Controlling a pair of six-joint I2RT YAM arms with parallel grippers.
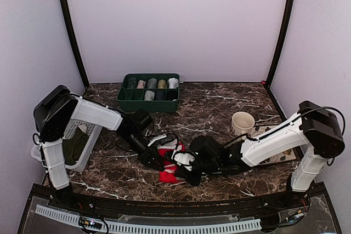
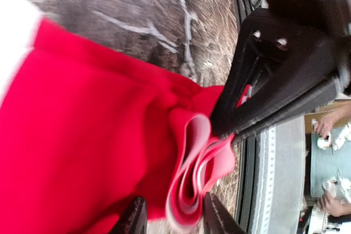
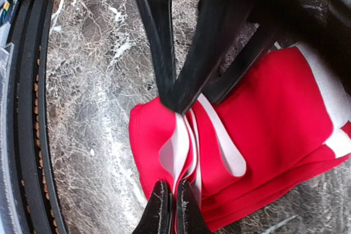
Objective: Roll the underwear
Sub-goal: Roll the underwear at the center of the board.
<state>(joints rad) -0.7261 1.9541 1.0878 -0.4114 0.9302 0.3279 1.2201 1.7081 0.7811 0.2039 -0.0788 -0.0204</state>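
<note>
your left gripper [image 2: 174, 201] sits over the near end of the underwear [image 3: 263, 108], and its jaws are apart, with a thick fold of red layers loose between them. it does not pinch this fold. the underwear lies on the marble table [image 1: 219, 102], near the front edge and in the middle, between the two arms. it is folded into a flat red pack, with white trim showing on the far side.

your right gripper [image 3: 171, 187] meets the same end from the other side. its jaws are together and clamped on a thin layer of that folded edge. so i judge that you are at the start of the roll: the end is gathered and one arm has it, but no real turn of the roll shows yet.

the next move asks you to turn this held edge over onto the flat part and to keep the layers together, because the loose fold can spring open. the two grippers are very close, nearly touching, so move one at a time.

around you, at the far left stands a white basket [image 1: 74, 130] with a dark olive garment [image 1: 75, 146] in it. at the back is a green tray [image 1: 148, 102] with rolled garments [image 1: 152, 83]. at the right is a mug [image 1: 242, 123], close to your right arm. nothing lies on the underwear itself.
</note>
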